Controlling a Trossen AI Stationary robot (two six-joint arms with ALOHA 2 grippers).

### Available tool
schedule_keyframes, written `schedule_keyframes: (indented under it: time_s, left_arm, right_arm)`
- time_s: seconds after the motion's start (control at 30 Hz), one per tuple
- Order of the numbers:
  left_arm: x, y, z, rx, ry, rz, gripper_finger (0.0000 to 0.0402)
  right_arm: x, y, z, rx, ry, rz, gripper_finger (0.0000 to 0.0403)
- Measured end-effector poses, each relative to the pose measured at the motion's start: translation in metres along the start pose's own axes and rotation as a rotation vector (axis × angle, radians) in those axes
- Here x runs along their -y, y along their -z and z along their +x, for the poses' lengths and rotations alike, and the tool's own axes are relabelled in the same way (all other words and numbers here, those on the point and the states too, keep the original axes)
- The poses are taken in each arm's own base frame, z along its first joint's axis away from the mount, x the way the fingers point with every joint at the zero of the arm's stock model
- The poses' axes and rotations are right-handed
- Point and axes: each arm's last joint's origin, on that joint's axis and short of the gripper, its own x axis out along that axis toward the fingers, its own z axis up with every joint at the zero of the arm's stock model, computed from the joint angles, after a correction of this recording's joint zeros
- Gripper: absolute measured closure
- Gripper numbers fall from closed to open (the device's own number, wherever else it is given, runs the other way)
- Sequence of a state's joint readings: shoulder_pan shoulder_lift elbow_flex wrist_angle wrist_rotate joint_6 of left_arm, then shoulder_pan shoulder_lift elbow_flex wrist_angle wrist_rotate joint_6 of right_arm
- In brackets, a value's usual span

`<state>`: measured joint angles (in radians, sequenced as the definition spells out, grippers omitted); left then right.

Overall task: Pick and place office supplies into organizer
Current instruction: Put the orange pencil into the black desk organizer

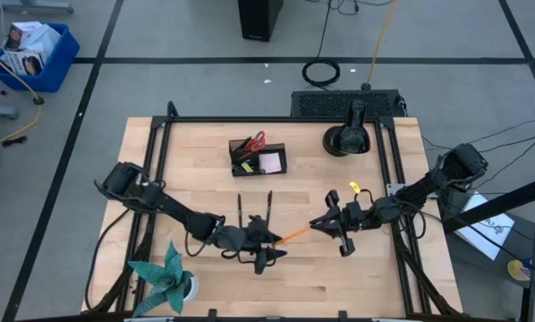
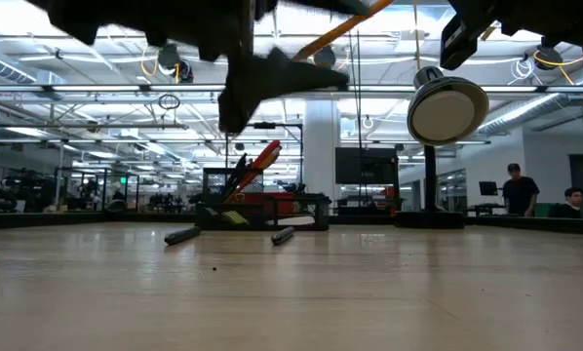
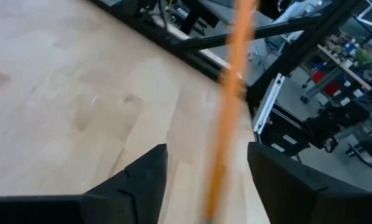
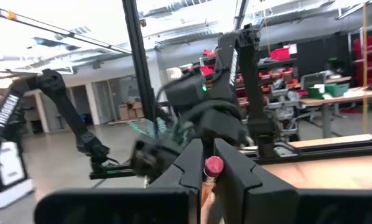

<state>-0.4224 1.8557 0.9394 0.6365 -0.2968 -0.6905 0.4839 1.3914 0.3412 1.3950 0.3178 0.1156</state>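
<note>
On the pale wooden table [image 1: 205,286] from above, the right gripper [image 1: 326,222] is clamping an orange pencil [image 1: 294,235] whose tip is sitting between the left gripper's [image 1: 269,240] parted fingers, while low down a bright workshop hall is stretching behind the small black rectangular organizer [image 2: 262,210].

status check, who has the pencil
Right gripper shut on orange pencil, mid-air handover. Left gripper open around it. Organizer clear ahead.

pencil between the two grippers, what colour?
Orange pencil with a pink eraser end; the shaft shows best in the left wrist view.
</note>
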Motion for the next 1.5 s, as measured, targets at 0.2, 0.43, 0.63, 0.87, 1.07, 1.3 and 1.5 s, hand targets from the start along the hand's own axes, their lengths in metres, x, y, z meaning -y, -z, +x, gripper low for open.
schedule_keyframes:
  time_s: [0.2,0.43,0.63,0.87,1.07,1.3,1.5]
  left_arm:
    - [0.011,-0.005,-0.022,-0.027,-0.044,0.055,0.0154]
    - [0.012,-0.003,-0.076,0.054,-0.195,0.139,0.0157]
    - [0.0,-0.001,-0.117,0.091,-0.206,0.22,0.0158]
    - [-0.013,-0.002,-0.15,0.145,-0.205,0.234,0.0158]
    - [-0.012,-0.016,-0.169,0.212,-0.198,0.28,0.0158]
    - [-0.01,-0.033,-0.184,0.269,-0.182,0.343,0.0158]
    - [-0.01,-0.038,-0.189,0.277,-0.179,0.379,0.0158]
  right_arm:
    - [0.001,0.0,0.0,0.002,0.021,-0.063,0.0387]
    - [0.003,0.0,0.0,-0.005,0.11,-0.16,0.0387]
    - [0.005,0.002,0.02,-0.135,0.21,-0.307,0.0387]
    - [0.014,-0.017,0.054,-0.213,0.292,-0.455,0.0387]
    - [0.038,-0.033,0.07,-0.202,0.361,-0.504,0.0387]
    - [0.075,-0.047,0.078,-0.196,0.408,-0.506,0.0387]
    - [0.094,-0.064,0.094,-0.196,0.388,-0.507,0.0387]
